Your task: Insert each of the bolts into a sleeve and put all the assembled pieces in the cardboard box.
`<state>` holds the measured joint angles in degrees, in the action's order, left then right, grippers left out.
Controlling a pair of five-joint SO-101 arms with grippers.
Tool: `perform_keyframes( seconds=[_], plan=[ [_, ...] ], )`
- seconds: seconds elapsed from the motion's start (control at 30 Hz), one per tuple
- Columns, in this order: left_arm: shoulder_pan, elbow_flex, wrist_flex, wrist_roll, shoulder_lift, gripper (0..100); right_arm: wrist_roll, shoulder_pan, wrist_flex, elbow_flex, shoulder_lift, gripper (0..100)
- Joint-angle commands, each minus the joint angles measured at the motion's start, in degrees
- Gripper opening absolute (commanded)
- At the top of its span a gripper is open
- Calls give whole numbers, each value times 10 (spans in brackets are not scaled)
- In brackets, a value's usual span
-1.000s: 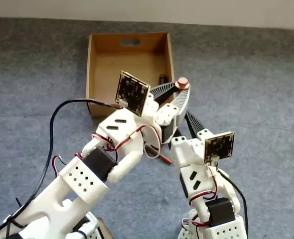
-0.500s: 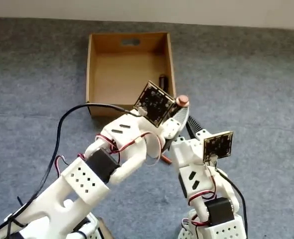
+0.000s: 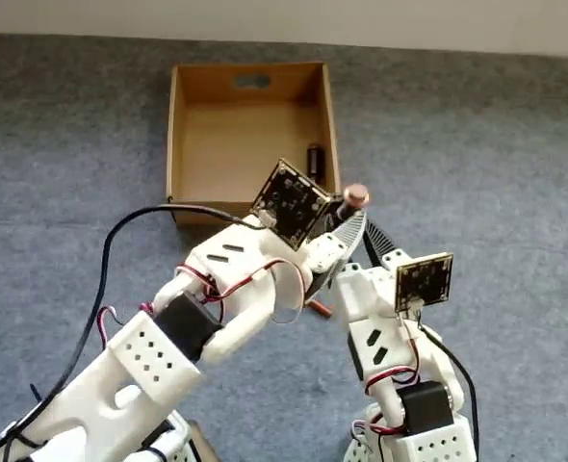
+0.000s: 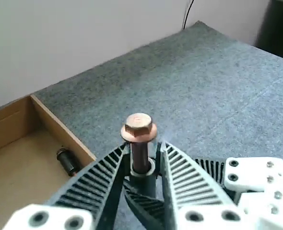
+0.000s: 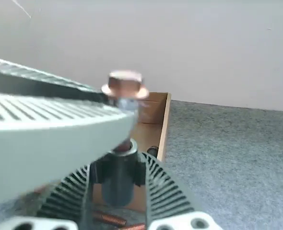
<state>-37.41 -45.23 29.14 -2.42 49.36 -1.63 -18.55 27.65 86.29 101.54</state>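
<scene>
My left gripper [image 4: 142, 148] is opening around the shank of a copper-headed bolt [image 4: 139, 128], upright just off the cardboard box's [image 3: 172, 144] near right corner. Directly under it my right gripper [image 5: 120, 163] is shut on a dark sleeve [image 5: 117, 181], and the bolt's tip [image 4: 141, 165] sits at the sleeve's mouth. From above, the bolt head [image 3: 354, 197] shows over both grippers, the left gripper [image 3: 349, 214] above the right one [image 3: 361, 243]. One dark assembled piece [image 3: 315, 156] lies inside the box against its right wall.
Loose copper bolts [image 5: 108, 218] lie on the grey carpet below the grippers, one bolt [image 3: 319, 308] showing between the two arms. The left arm's black cable [image 3: 106, 279] loops over the carpet to the left. Open carpet spreads right of the box.
The left gripper carried the bolt down and back from beside the box's right wall to sit over the right gripper's sleeve. The right arm barely moved.
</scene>
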Motion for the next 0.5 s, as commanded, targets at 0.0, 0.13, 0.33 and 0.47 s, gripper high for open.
perform_keyframes(
  seconds=[0.0,0.13,0.33,0.47],
  plan=[
    [29,7,3,4,52,124,-7,8,-11,-7,1,6],
    [36,7,27,4,87,127,-7,8,-11,-7,1,6],
    [35,7,64,4,109,127,-7,8,-11,-7,1,6],
    [52,8,64,7,110,114,-7,8,-11,-7,1,6]
  ],
)
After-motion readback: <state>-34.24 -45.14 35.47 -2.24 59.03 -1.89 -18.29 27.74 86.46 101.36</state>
